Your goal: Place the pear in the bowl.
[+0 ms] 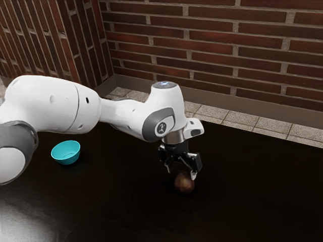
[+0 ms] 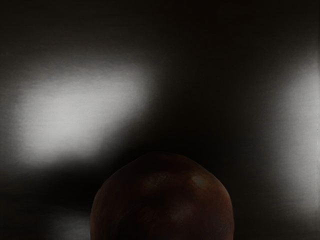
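Looks like the gripper is spread wide, fingers unclenched, right at the brown pear, which is seen on the black table. The turquoise bowl is parked well apart, toward the exterior view's left.

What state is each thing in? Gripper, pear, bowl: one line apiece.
Gripper: open, lowered over the pear, not closed on it.
Pear: ungripped, outside the bowl, at the open fingers.
Bowl: upright, empty.

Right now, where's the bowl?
The bowl sits on the table toward the exterior view's left, just below the arm in that view, well apart from the pear.
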Motion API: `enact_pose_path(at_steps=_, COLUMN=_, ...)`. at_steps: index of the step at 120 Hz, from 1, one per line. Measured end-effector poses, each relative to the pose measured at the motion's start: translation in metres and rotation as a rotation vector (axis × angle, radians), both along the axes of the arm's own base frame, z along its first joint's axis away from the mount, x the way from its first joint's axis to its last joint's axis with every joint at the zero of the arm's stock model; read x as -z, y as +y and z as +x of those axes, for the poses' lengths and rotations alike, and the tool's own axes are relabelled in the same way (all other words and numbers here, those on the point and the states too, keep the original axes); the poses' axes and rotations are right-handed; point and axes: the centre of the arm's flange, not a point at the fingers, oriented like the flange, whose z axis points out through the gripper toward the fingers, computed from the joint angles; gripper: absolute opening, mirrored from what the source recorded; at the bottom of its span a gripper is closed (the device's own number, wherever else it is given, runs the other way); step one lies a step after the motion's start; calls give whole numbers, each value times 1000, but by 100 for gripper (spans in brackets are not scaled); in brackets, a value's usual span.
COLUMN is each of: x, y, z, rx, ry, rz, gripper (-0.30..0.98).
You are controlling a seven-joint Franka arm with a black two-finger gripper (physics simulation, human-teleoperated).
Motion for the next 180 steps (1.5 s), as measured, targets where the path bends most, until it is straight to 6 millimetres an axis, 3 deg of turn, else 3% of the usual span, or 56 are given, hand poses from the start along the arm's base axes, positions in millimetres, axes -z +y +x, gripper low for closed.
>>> enact_pose_path(at_steps=62, x=50, y=-5, z=12, rx=-58, ry=46, rz=2, gripper=67)
enact_pose_path(at_steps=86, x=55, y=-7, z=13, rx=-64, ry=49, rz=2, gripper=66)
enact_pose_path(at_steps=104, x=57, y=-4, z=14, rx=-78, ry=54, rz=-4, gripper=57)
enact_pose_path(at_steps=140, x=51, y=1, z=15, rx=-88, ry=52, rz=-1, gripper=43)
enact_pose_path(at_steps=163, x=33, y=7, z=16, rx=-97, ry=44, rz=0, gripper=38)
enact_pose_path(at_steps=180, x=13, y=27, z=24, rx=-121, ry=60, rz=8, gripper=36)
